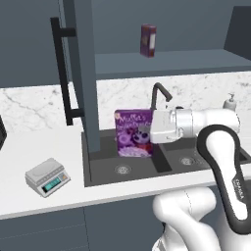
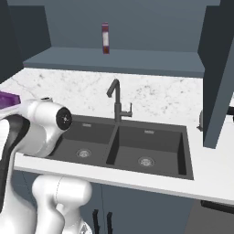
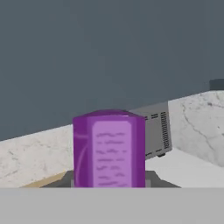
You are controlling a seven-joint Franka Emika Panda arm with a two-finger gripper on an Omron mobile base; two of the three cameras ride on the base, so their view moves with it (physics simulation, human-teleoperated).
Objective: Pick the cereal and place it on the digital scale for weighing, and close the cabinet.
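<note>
Cereal first: we note the small bright purple rectangular cereal box (image 1: 133, 133) with a dark round picture on its front, held upright in the air over the left basin of the dark double-basin sink (image 1: 128, 166), clear of the basin floor. In the hand view the same box (image 3: 109, 148) sits right at the bottom centre, its pale narrow side with wavy markings facing the camera. We read the fingers (image 1: 151, 133) as clamped on the box from its right side; the tips themselves are hidden by the white hand and the box. In the right base view only a purple sliver of the box (image 2: 9, 99) shows at the left edge, beside the white arm.

Small low light-grey digital scale (image 1: 47, 177) with a greenish display sits on the white tabletop (image 1: 39, 147), left of the sink and well apart from the box; its top plate is bare.

Large dark blue-grey wall cabinet (image 1: 83, 73) stands open: its left door (image 1: 86, 88) swings out toward us edge-on, with a long black bar handle (image 1: 62, 73). A narrow dark maroon box (image 1: 148, 40) stands upright on the cabinet's shelf. A black curved faucet (image 2: 116, 103) rises behind the sink, against the marbled white backsplash (image 2: 155, 96). A soap dispenser (image 1: 230, 102) stands at the far right of the left base view.
</note>
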